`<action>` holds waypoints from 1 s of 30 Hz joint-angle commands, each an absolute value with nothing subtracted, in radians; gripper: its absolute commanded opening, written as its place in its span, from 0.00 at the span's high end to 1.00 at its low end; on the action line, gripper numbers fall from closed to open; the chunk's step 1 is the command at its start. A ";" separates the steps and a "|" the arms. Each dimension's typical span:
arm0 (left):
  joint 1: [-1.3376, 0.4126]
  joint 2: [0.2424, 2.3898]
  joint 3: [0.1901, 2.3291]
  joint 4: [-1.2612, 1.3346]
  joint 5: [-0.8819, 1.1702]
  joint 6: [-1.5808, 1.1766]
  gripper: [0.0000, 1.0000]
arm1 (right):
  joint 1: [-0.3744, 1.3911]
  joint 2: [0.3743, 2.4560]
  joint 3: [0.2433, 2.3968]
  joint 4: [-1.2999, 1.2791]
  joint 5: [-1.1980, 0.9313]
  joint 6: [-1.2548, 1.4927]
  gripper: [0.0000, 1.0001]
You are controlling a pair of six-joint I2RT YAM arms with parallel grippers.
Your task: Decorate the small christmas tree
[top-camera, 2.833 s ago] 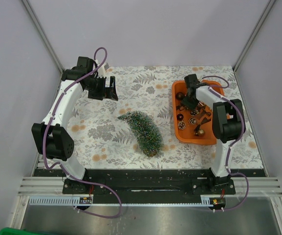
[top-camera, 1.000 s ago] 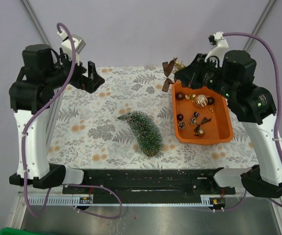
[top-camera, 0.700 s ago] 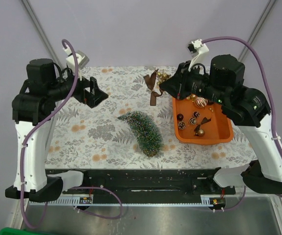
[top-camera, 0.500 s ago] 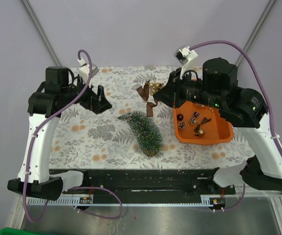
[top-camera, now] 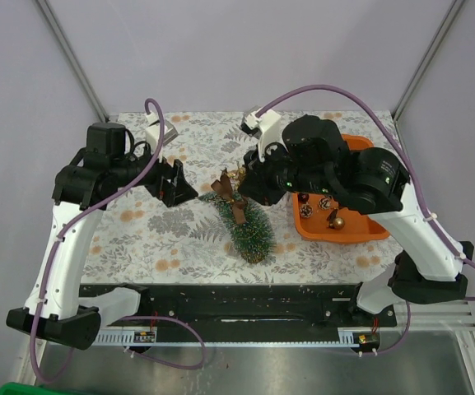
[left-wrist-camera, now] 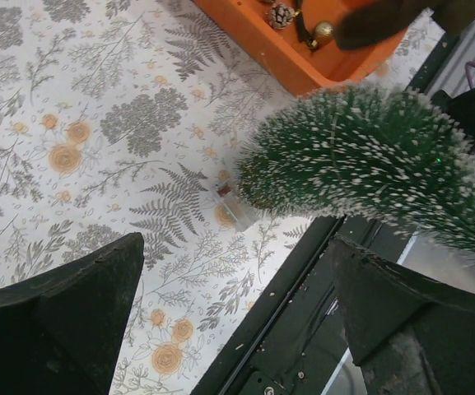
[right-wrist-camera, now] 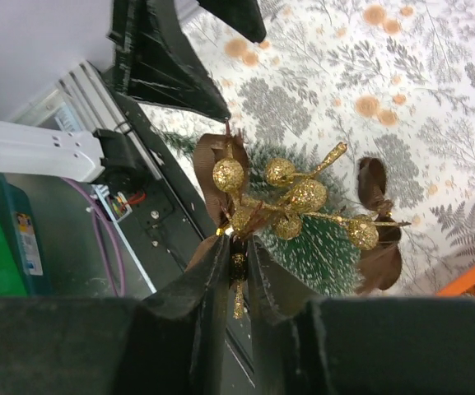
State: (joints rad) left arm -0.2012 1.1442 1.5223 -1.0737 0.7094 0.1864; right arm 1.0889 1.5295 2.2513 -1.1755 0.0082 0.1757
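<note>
The small christmas tree [top-camera: 250, 227] stands upright mid-table, dark green with white frosting; it also shows in the left wrist view [left-wrist-camera: 369, 160] and the right wrist view [right-wrist-camera: 328, 251]. My right gripper [top-camera: 249, 178] is shut on the stem of a gold berry sprig with brown ribbon [top-camera: 233, 188] and holds it just above the tree's upper part. In the right wrist view the sprig [right-wrist-camera: 291, 196] sticks out from the closed gripper [right-wrist-camera: 237, 245]. My left gripper [top-camera: 176, 183] is open and empty, left of the tree's tip; the left wrist view [left-wrist-camera: 237, 329] shows wide-apart jaws.
The orange tray [top-camera: 341, 235] at the right holds several small ornaments [top-camera: 328, 202]; its corner shows in the left wrist view [left-wrist-camera: 299, 70]. A small clear piece [left-wrist-camera: 239, 211] lies on the floral cloth by the tree. The black front rail [top-camera: 237, 296] borders the near edge.
My right gripper has carried the gold sprig from above the tray leftward and up to over the tree. My left gripper has moved up and toward the tree's tip. The tree has not moved.
</note>
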 commanded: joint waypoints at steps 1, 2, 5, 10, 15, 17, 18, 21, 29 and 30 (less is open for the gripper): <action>-0.254 1.117 1.525 -1.026 0.743 0.184 0.03 | 1.094 1.473 2.188 -1.180 0.068 0.166 0.77; -0.265 1.115 1.528 -1.025 0.741 0.181 0.02 | 1.094 1.471 2.177 -1.180 0.064 0.169 0.76; -0.290 1.121 1.534 -1.025 0.726 0.173 0.03 | 1.095 1.474 2.168 -1.186 0.046 0.173 0.72; -0.305 1.137 1.548 -1.025 0.703 0.161 0.04 | 1.100 1.491 2.149 -1.201 0.003 0.169 0.65; -0.324 1.144 1.543 -0.996 0.681 0.132 0.05 | 1.111 1.491 2.141 -1.196 -0.037 0.160 0.63; -0.333 1.152 1.548 -0.992 0.670 0.126 0.05 | 1.111 1.491 2.145 -1.195 -0.046 0.156 0.64; -0.334 1.155 1.551 -0.992 0.670 0.124 0.05 | 1.111 1.490 2.143 -1.198 -0.057 0.153 0.63; -0.342 1.163 1.557 -0.991 0.652 0.123 0.05 | 1.111 1.482 2.143 -1.216 -0.112 0.141 0.64; -0.342 1.180 1.568 -0.983 0.640 0.110 0.06 | 1.111 1.480 2.080 -1.250 -0.140 0.138 0.57; -0.344 1.181 1.571 -0.983 0.640 0.110 0.06 | 1.111 1.486 2.079 -1.253 -0.132 0.140 0.55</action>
